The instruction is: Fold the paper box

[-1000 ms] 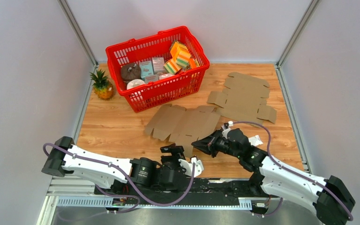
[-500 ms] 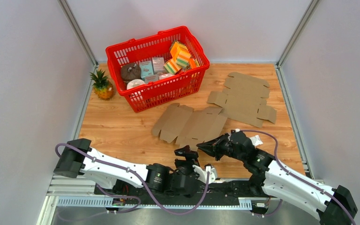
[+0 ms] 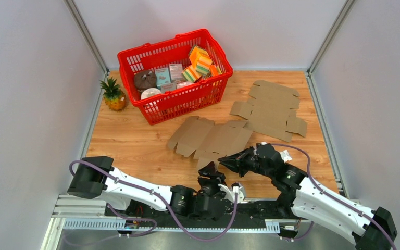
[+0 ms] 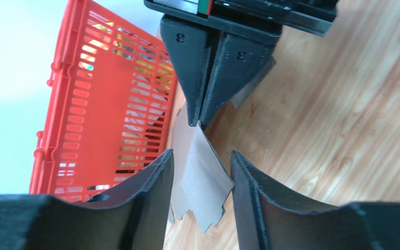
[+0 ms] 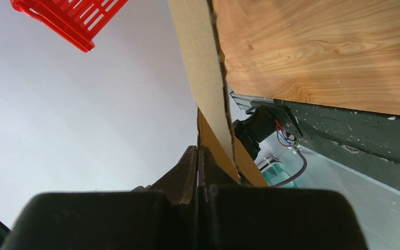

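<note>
Nearest us, at the front edge of the worktop [image 3: 130, 148], the left pincer [image 4: 200, 156] stands fairly wide. Its two dark fingers [image 4: 148, 200] reach up on either side of a raised flap of the cardboard blank [image 3: 216, 136]. We cannot tell whether either finger touches the flap.

Just beyond, the right pincer [image 3: 223, 161] is clamped shut on that same flap, its tips pinching the cardboard's near edge. In the left wrist view the flap spreads from that pinch toward the gap between the left fingers. In the right wrist view we see the sheet edge-on, running straight out of the closed jaws and lifted off the wood.

Past both pincers, the rest of the blank is held up at a tilt above the middle of the worktop, stretching away from us. A second blank [image 3: 271, 107] lies flat farther back on the right, just beside the first one's far right corner. We cannot tell whether the two touch.

At the far left stands a red basket [image 3: 216, 52] holding small boxes, striped sponges and a brown round thing. A small pineapple [image 3: 113, 94] stands just beside its left wall.
</note>
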`<state>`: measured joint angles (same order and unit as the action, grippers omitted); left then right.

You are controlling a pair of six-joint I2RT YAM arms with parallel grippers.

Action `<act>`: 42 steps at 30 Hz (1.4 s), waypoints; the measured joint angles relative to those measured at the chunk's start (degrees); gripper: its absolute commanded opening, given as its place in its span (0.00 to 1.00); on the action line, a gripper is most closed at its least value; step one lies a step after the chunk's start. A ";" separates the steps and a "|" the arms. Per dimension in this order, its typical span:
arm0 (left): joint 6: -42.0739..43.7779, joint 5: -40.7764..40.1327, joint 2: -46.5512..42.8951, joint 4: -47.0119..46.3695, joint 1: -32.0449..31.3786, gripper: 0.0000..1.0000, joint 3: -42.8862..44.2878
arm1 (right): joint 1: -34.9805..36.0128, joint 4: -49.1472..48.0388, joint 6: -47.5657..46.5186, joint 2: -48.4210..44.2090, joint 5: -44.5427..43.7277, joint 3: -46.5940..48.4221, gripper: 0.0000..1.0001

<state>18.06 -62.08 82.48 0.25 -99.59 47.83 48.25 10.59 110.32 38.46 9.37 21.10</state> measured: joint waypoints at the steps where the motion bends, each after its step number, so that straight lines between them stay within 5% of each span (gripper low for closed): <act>1: 0.94 -1.01 0.17 -1.36 0.09 0.45 -0.33 | 0.09 0.00 0.15 -0.02 0.04 0.00 0.00; 7: 6.51 -5.62 2.60 -9.18 1.38 0.03 -1.84 | 0.81 1.25 0.46 -0.70 0.17 0.76 0.05; 9: 8.24 -6.62 2.78 -11.39 1.55 0.00 -2.45 | 0.90 1.55 0.46 -0.68 0.13 1.25 0.07; 12: 9.79 -7.56 2.67 -13.90 1.57 0.00 -3.43 | 1.22 1.66 0.04 -0.66 0.20 1.70 0.27; 14: 10.58 -8.07 2.47 -14.88 1.77 0.00 -4.20 | 1.51 2.08 -1.55 -0.57 0.46 2.16 0.56; 15: 10.91 -8.39 2.29 -15.17 1.84 0.00 -4.55 | 1.57 2.49 -2.43 -0.55 0.50 2.51 0.80; 18: 11.21 -8.98 1.03 -15.15 1.97 0.00 -5.14 | 1.62 7.39 -11.65 -0.50 -0.02 6.47 0.98; 26: 5.03 -8.63 -8.96 -9.73 2.97 0.00 -5.57 | 1.62 23.02 -54.62 -1.16 -2.84 28.55 1.00; 31: -2.99 -4.85 -18.05 -0.04 4.09 0.00 -5.51 | 1.81 32.15 -75.06 -3.91 -19.30 33.35 1.00; 36: -13.38 2.21 -29.53 12.68 6.71 0.00 -4.96 | 1.79 25.40 -93.48 -7.41 -24.76 28.89 1.00; 42: -22.49 11.06 -41.31 26.03 9.73 0.00 -0.90 | 1.77 17.66 -114.25 -2.25 -13.25 29.70 0.99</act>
<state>-4.43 -51.03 41.17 26.28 -89.86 46.94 50.02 28.25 -3.92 36.21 -3.88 50.81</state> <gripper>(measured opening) 0.010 0.999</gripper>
